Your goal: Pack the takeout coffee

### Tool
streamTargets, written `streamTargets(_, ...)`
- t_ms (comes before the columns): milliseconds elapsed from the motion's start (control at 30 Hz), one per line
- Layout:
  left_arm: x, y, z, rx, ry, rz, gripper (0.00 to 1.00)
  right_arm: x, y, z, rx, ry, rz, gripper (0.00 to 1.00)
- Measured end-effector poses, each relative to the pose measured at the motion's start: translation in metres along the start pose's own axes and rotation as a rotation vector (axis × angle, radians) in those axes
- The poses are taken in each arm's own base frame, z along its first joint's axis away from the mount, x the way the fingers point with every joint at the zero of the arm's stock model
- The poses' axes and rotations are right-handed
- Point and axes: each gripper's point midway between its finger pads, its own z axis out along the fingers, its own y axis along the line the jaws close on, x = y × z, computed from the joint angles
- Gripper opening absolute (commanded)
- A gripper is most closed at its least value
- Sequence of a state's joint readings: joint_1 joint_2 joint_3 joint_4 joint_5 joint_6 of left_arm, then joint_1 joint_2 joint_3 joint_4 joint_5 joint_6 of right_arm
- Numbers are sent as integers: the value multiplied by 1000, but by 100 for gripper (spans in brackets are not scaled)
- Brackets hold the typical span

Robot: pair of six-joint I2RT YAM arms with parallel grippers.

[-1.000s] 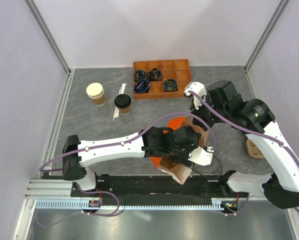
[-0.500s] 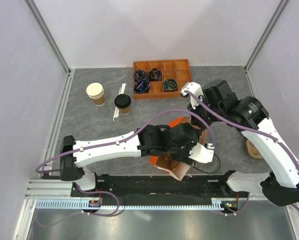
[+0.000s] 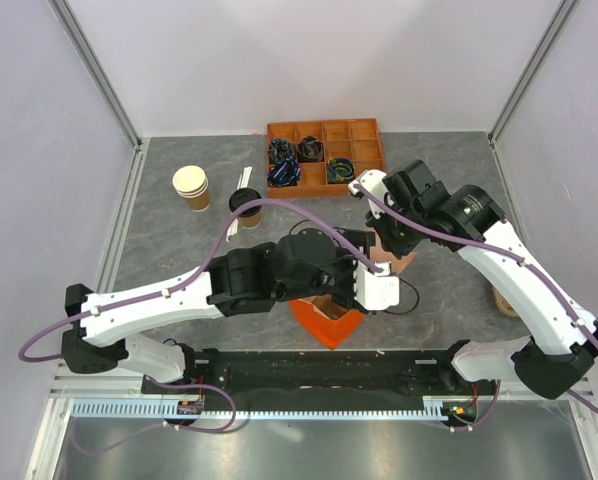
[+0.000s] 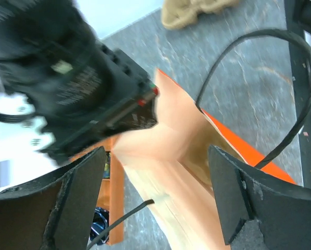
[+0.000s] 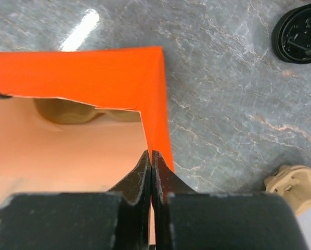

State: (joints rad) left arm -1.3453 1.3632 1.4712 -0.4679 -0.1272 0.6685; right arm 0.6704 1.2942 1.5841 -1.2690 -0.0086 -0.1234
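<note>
Orange paper bag (image 3: 324, 322) nearest, kraft-brown inside, mouth partly open, on the desk (image 3: 179, 250) just ahead of the arm bases. Right claw (image 5: 151, 156) pinched fully shut on a corner of the bag's orange rim. Left claw (image 4: 158, 192) spread wide, gripping nothing, poised over the mouth (blurred in its wrist view, so cannot tell whether touching the paper).

Step in hand, as a judgement: opening the bag to receive the cup. To do it well:
- Hold the rim fast with the right claw.
- Ease the left claw's wide fingers down inside and press outward against the creased walls to square up the mouth.
- Flatten the base for standing unaided.
- Go gently at the fold, for fear of tearing thin paper.
- Mind the black cable (image 4: 233, 57) arcing across the opening.

Counted, going outward:
- one bag
- one crumpled tan object (image 3: 506, 297) at the right edge
- one loose black lid (image 5: 300, 32)
- one takeout coffee (image 3: 245, 207), lidded and upright, a short way behind and left of the bag
- one white wrapped stick (image 3: 244, 178) just beside it
- one stack of lidless cups (image 3: 191, 187)
- one orange compartment tray (image 3: 364, 134) farthest, with dark coils in four cells
</note>
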Motion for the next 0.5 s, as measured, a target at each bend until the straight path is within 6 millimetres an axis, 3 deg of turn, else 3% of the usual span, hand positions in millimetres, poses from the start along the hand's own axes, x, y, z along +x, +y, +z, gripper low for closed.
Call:
streamTargets(100, 2, 6, -5, -24, -12, -30, 95, -1, -2, 5, 5, 13, -7, 31)
streamTargets(200, 13, 16, -9, -46, -2, -92, 100, -3, -2, 5, 5, 7, -24, 67)
streamTargets(400, 55, 60, -19, -131, 36, -323, 100, -6, -14, 3, 43, -3, -65, 88)
streamTargets(500, 78, 77, -29, -180, 38, -442, 100, -22, -14, -7, 37, -37, -81, 88)
